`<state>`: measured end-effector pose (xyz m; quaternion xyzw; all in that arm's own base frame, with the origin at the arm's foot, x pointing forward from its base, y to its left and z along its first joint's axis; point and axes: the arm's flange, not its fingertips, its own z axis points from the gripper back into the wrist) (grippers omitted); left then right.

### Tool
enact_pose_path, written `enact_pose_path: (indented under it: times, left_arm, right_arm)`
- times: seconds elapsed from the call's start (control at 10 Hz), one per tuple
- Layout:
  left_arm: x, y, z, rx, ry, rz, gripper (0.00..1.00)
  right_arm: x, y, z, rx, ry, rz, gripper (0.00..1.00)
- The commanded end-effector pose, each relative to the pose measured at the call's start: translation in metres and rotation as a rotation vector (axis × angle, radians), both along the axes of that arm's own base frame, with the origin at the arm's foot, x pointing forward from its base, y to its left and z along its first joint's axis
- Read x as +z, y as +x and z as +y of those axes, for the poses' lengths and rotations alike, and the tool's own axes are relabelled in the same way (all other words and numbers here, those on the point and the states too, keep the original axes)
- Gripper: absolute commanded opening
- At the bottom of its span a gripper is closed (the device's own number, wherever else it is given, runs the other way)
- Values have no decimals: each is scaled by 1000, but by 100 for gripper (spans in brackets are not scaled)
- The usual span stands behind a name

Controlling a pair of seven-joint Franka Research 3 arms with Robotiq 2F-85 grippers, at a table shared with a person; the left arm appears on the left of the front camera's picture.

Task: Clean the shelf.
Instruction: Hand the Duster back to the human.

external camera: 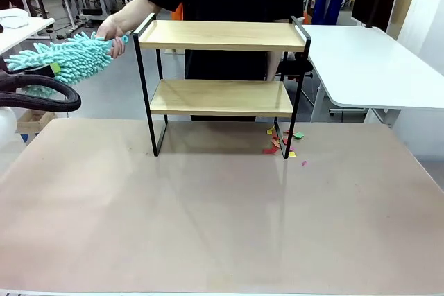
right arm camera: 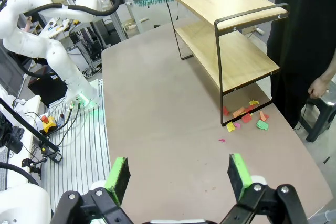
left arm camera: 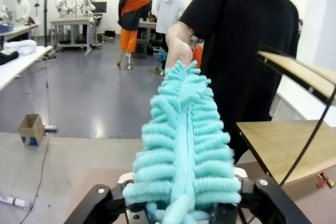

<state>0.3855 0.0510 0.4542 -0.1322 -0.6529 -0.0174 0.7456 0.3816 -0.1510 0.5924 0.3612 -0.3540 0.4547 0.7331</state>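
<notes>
Handing the teal duster (external camera: 66, 57) over looks like the step in hand: at the far left the person's hand (external camera: 116, 32) has the handle end, just beside the shelf's upper left corner, while the fluffy head lies between the left gripper's (left arm camera: 181, 203) fingers. In the left wrist view those jaws stand wide on either side of the fluff, so I'd call them apart, not pinching. Whether the fibres touch the pads I can't tell.

Doing this bit well, in my opinion: keep that arm dead calm until the duster is clear of the fingers, since the chenille could snag on a pad and get yanked.

Moving right, the shelf (external camera: 222, 36) stands upright at the middle of the table (external camera: 208, 227), toward the far edge, right in front of the person. Both boards look bare.

Right of that, a scatter of coloured paper scraps (external camera: 281, 142) sits on the table by the shelf's right near leg, so the mess is off the boards now, I reckon.

The right gripper (right arm camera: 178, 174) hovers over the near right table area, green pads spread wide with nothing between them.
</notes>
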Motion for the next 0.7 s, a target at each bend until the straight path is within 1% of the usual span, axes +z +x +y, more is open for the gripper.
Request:
enact_pose_path:
  times: [0.0,0.1,0.3,0.4,0.5,0.6]
  left_arm:
    - [43,-11,19,-13,-76,-13,99]
    - [59,-15,27,-16,-111,-35,100]
    - [98,-32,60,-64,-278,-56,100]
    - [115,-39,84,-59,-346,-81,100]
    - [127,-46,111,-50,-414,-96,100]
    - [131,-53,133,-29,-465,-110,100]
  right_arm:
    - [2,-3,0,9,-9,-8,100]
    - [2,-3,0,9,-9,-8,100]
    - [2,-3,0,9,-9,-8,100]
    - [2,-3,0,9,-9,-8,100]
    - [2,-3,0,9,-9,-8,100]
    - [2,-3,0,9,-9,-8,100]
